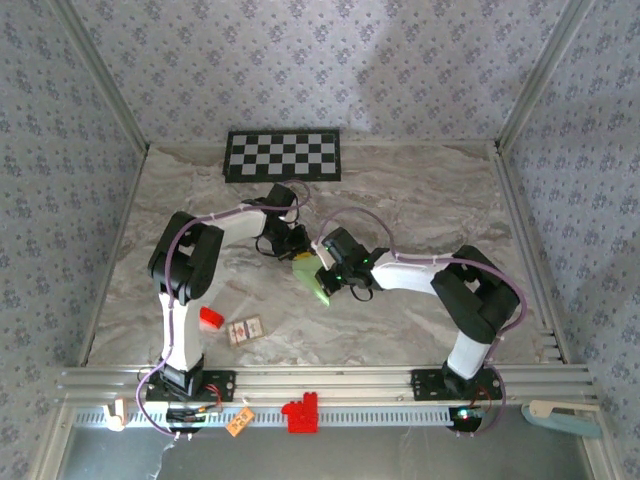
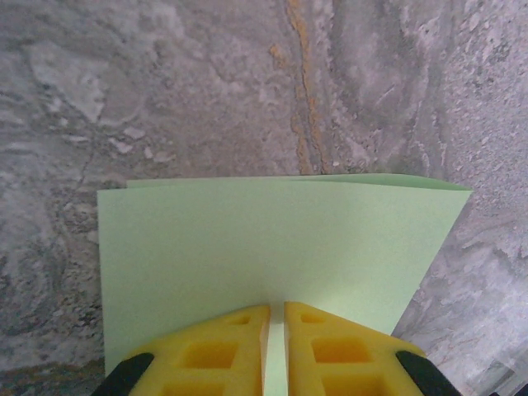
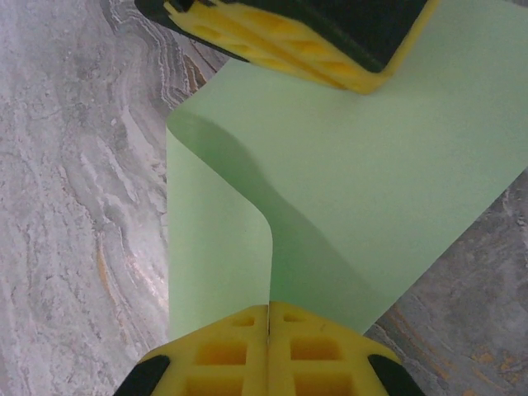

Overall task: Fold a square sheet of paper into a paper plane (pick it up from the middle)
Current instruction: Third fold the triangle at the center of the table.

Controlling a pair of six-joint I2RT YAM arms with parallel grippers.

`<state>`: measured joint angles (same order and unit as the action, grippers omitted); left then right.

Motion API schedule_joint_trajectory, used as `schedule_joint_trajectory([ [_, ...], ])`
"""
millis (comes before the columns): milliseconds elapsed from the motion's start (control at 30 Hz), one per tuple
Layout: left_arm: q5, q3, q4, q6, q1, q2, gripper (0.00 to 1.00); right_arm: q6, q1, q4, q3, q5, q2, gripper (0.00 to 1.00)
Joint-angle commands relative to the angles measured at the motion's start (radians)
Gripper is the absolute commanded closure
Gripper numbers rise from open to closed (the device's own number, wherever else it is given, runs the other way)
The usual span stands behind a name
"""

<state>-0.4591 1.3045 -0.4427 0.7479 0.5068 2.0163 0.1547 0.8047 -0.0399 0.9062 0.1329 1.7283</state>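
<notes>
- Yellow fingers (image 2: 223, 351) of my left hand (image 2: 276, 309) sit at the bottom of its wrist view. They are drawn almost together, with only a slim slit between them, and rest on top of the pale green sheet of paper (image 2: 272, 239).
- Beyond those fingers the sheet spreads out as a wide panel. A second layer's edge peeks out just behind its far edge (so it is doubled over there).
- My right hand (image 3: 269, 309) has its yellow fingers pressed tight together on a curled part of the same sheet. At the top of that wrist view, the left hand's fingers (image 3: 272, 41) rest on the opposite side.
- Between the two hands the paper bends in a soft curve and casts a shadow on itself.
- From the overhead camera, both hands meet near the middle of the marbled grey table (image 1: 420, 200) with the sheet between them. I cannot tell whether its lowest corner touches the table.
- At the far edge lies a black-and-white checkerboard panel (image 1: 283, 155).
- Near the left arm's base are a small red block (image 1: 210, 318) and a small card (image 1: 245, 330), well apart from the paper.
</notes>
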Motion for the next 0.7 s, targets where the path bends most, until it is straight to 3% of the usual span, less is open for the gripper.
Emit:
schedule_joint_trajectory([
  [0,0.010,-0.001,-0.045,-0.013,0.007,0.030,0.85,0.020,0.002,-0.034,0.029,-0.022,0.022,0.99],
  [667,0.013,-0.002,-0.043,-0.008,0.009,0.027,0.86,0.029,0.003,-0.067,0.045,0.002,0.051,0.99],
])
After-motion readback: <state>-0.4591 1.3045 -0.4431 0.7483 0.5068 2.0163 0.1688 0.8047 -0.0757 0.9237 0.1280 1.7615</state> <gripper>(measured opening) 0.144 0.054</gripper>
